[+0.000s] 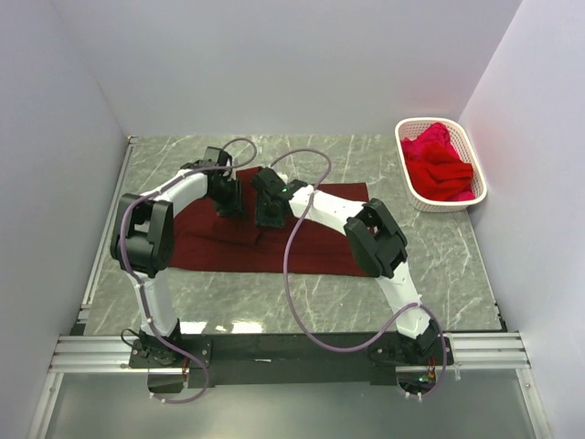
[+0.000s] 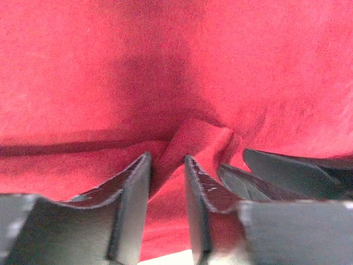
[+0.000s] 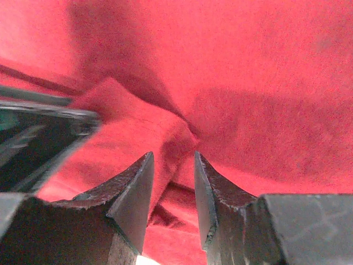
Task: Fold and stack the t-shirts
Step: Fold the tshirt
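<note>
Both grippers are about to pinch the maroon t-shirt [image 1: 219, 251], which is spread flat on the marble table [image 1: 457, 265].
The left gripper [image 2: 166, 160] stands on the shirt's middle, its fingers closing on a raised ridge of cloth. Just beside it, the right gripper [image 3: 173, 157] has a similar fold between its part-open fingers. At the far right corner, crimson t-shirts [image 1: 439, 165] lie heaped in a white basket [image 1: 416, 197], well apart from both arms.
</note>
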Controlling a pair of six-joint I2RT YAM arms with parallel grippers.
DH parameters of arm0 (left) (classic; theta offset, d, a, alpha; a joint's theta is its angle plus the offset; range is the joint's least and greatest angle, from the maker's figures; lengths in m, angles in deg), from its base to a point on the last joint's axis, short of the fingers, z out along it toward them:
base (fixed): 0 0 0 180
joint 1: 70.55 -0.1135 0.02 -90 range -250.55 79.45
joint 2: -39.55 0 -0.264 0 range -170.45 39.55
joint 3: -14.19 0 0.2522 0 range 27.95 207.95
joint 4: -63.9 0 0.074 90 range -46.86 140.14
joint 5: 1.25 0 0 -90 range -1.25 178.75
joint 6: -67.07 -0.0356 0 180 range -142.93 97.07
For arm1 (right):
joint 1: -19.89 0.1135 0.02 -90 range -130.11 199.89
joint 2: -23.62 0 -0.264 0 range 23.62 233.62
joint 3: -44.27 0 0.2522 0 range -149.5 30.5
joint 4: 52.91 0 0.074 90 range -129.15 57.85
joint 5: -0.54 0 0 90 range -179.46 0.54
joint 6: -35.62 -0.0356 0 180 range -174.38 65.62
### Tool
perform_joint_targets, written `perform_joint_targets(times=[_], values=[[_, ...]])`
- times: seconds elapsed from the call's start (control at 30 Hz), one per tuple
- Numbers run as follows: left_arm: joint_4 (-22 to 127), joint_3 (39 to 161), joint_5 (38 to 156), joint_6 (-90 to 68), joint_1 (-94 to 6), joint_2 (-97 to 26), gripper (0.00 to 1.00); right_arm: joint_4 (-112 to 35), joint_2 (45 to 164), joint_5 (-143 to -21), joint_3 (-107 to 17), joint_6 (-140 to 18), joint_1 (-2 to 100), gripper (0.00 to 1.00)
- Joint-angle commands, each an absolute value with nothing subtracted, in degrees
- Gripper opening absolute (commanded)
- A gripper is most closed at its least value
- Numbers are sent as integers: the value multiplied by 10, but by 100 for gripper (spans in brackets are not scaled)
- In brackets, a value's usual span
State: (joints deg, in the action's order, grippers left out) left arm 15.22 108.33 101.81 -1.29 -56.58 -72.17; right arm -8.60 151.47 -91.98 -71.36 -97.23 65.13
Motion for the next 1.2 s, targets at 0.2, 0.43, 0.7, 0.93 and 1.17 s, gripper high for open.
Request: perform_joint_targets(times=[0.2, 0.43, 0.7, 0.93, 1.17], values=[[170, 1014, 1002, -25, -556, -631, 26, -114, 1489, -939, -692, -994, 675, 42], [181, 992, 996, -22, -555, -622, 8, -116, 1497, -950, -702, -1000, 679, 41], [201, 1016, 974, -7, -555, -615, 1, -122, 1509, -957, -726, -997, 678, 5], [229, 1035, 930, 10, -553, -620, 1, -140, 1518, -996, -757, -952, 677, 0], [268, 1030, 873, 31, -546, -620, 1, -150, 1540, -1020, -796, -908, 677, 0]])
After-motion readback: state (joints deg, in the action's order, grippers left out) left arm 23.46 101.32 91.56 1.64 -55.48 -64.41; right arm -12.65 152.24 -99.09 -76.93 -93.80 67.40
